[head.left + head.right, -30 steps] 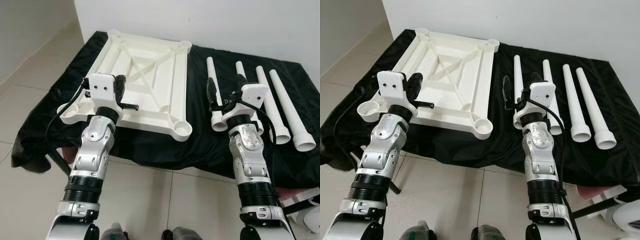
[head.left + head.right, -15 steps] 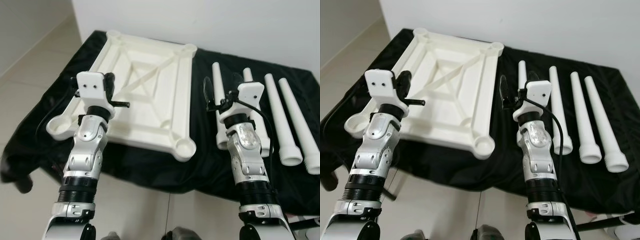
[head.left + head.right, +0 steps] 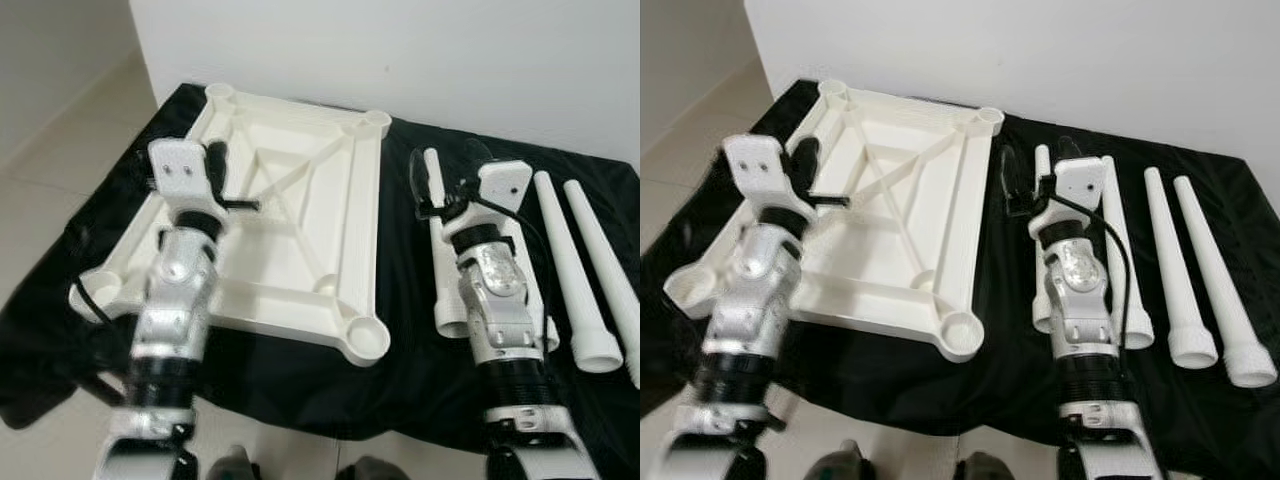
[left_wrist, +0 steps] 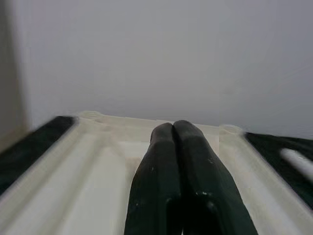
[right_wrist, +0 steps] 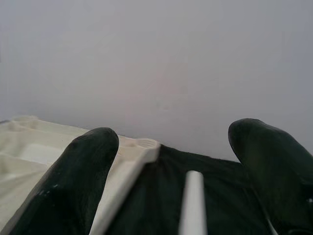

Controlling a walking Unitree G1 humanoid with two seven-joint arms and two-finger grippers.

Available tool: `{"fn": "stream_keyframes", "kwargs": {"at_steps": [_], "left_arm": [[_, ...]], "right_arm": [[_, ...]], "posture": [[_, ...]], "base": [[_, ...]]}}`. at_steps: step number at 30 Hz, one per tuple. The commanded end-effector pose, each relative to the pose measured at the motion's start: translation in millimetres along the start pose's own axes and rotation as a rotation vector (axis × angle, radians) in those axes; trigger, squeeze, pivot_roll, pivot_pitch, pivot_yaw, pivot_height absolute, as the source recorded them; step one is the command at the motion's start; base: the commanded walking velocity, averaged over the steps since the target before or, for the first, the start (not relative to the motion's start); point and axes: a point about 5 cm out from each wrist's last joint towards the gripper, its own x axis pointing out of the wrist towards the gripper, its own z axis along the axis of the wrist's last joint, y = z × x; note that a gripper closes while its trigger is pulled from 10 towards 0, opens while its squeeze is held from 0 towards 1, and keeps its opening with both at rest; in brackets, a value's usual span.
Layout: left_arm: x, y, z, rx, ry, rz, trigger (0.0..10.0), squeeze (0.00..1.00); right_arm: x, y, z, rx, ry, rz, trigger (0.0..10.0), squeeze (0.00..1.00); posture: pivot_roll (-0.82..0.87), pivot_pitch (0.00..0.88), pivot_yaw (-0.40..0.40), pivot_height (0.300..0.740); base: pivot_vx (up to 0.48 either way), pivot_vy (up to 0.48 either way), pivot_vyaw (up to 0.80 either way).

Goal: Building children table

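A white plastic tabletop [image 3: 300, 250] lies upside down on a black cloth, with round leg sockets [image 3: 366, 340] at its corners. Several white tapered legs lie side by side to its right: the leftmost leg [image 3: 1041, 210], a second leg [image 3: 1118, 270] partly under my right arm, and two outer legs [image 3: 1170, 270] [image 3: 1215, 280]. My left gripper [image 3: 214, 158] hovers shut and empty over the tabletop's left part, pointing at its far edge [image 4: 146, 122]. My right gripper [image 3: 448, 165] is open above the leftmost leg [image 5: 192, 205], with nothing between its fingers.
The black cloth [image 3: 420, 370] covers a low table standing against a white wall [image 3: 400, 50]. Pale tiled floor [image 3: 50, 150] lies to the left and at the front edge. The cloth has bare room between the tabletop and the legs.
The whole picture has shifted: the table now sits closer and lower in view. Both arms reach farther over it. Left gripper stays shut, right stays open.
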Motion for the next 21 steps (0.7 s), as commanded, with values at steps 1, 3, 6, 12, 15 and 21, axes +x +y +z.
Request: {"fn": "stream_keyframes", "kwargs": {"at_steps": [1, 3, 6, 12, 15, 21], "left_arm": [[-2.0, 3.3, 1.5, 0.015, 0.003, -0.006, 10.0, 0.0], [-2.2, 2.4, 2.4, 0.022, 0.003, -0.021, 10.0, 0.0], [-2.7, 0.9, 3.2, 0.029, 0.004, -0.041, 10.0, 0.0], [-4.7, -8.6, 2.7, 0.032, 0.02, -0.121, 10.0, 0.0], [-5.9, -15.3, 1.5, 0.03, 0.042, -0.182, 10.0, 0.0], [-10.9, -38.9, -1.3, 0.045, 0.115, -0.417, 10.0, 0.0]], "right_arm": [[-0.2, -1.0, -3.3, 0.009, 0.022, -0.017, 10.0, 0.0], [-0.4, -2.2, -3.6, 0.017, 0.025, -0.026, 10.0, 0.0], [-0.5, -4.2, -4.0, 0.018, 0.03, -0.047, 10.0, 0.0], [2.8, -15.3, -7.5, 0.03, 0.087, -0.135, 10.0, 0.0], [5.7, -20.5, -7.9, 0.019, 0.119, -0.169, 10.0, 0.0], [15.7, -34.9, -21.1, 0.024, 0.307, -0.268, 10.0, 0.0]], "posture": [[0.03, 0.0, -0.049, 0.74], [0.03, 0.003, -0.05, 0.74], [0.03, 0.004, -0.048, 0.74], [0.03, 0.009, -0.049, 0.74], [0.02, 0.013, -0.048, 0.74], [0.02, 0.01, -0.042, 0.74]], "base": [[0.0, 0.0, 0.0], [0.0, 0.0, 0.0], [0.0, 0.0, 0.0], [0.0, 0.0, 0.0], [0.0, 0.0, 0.0], [0.0, 0.0, 0.0]]}}
